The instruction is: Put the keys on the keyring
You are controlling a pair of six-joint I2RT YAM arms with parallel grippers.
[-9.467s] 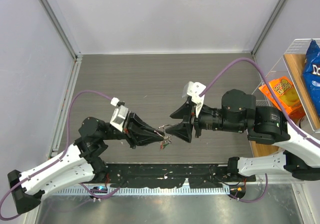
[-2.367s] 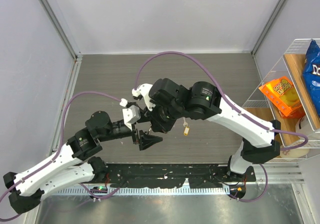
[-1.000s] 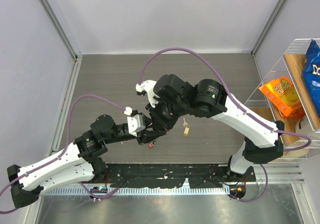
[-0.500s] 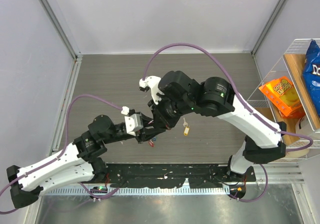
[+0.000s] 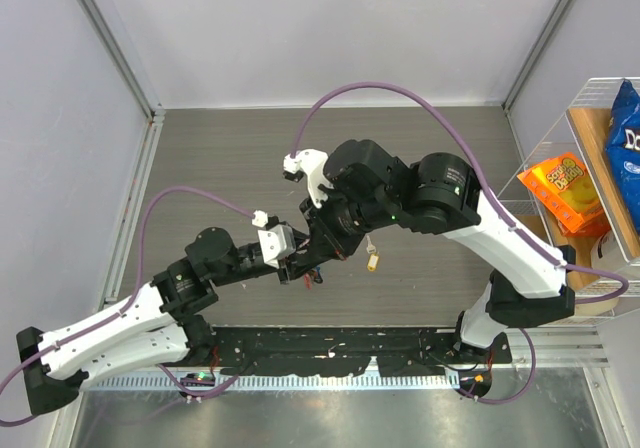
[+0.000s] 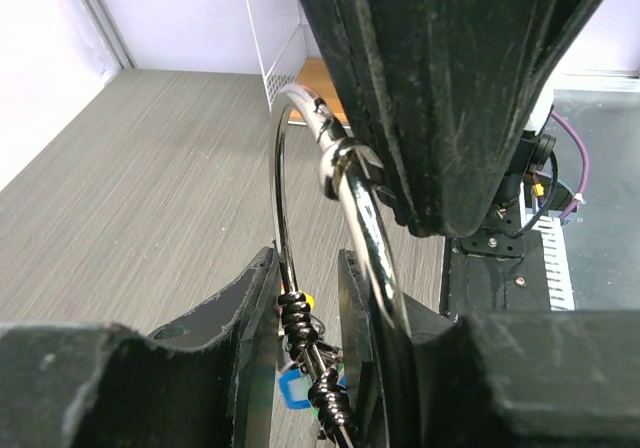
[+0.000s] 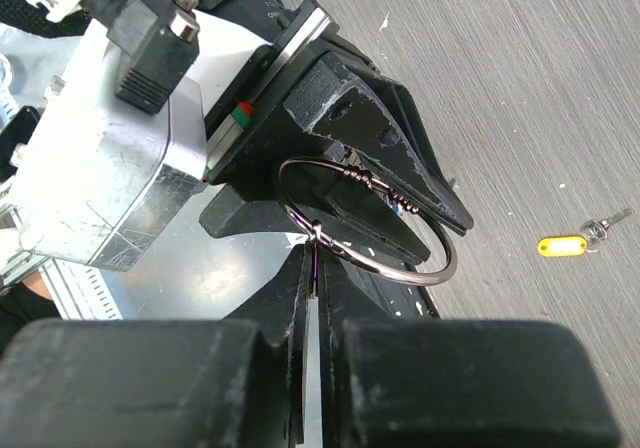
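The silver keyring [image 7: 365, 223] stands upright in my left gripper [image 6: 305, 268], whose jaws are part open around its wire where black coils wrap it. Blue, yellow and green key heads [image 6: 292, 388] hang beneath the jaws. My right gripper [image 7: 315, 268] is shut on a thin flat key with a red edge, its small eye [image 7: 314, 230] touching the ring wire. In the top view both grippers meet over the middle of the table, left gripper [image 5: 298, 268], right gripper [image 5: 322, 251]. A yellow-headed key [image 5: 373, 262] lies loose on the table just right of them, the same yellow key [image 7: 565, 245] in the right wrist view.
A wire rack [image 5: 560, 148] with orange and blue snack bags stands at the right edge. Purple cables arc over both arms. The black base rail [image 5: 340, 353] runs along the near edge, and pale walls close in the left and back.
Both grippers have drifted slightly lower together, staying joined at the ring. The yellow key on the table has not moved.
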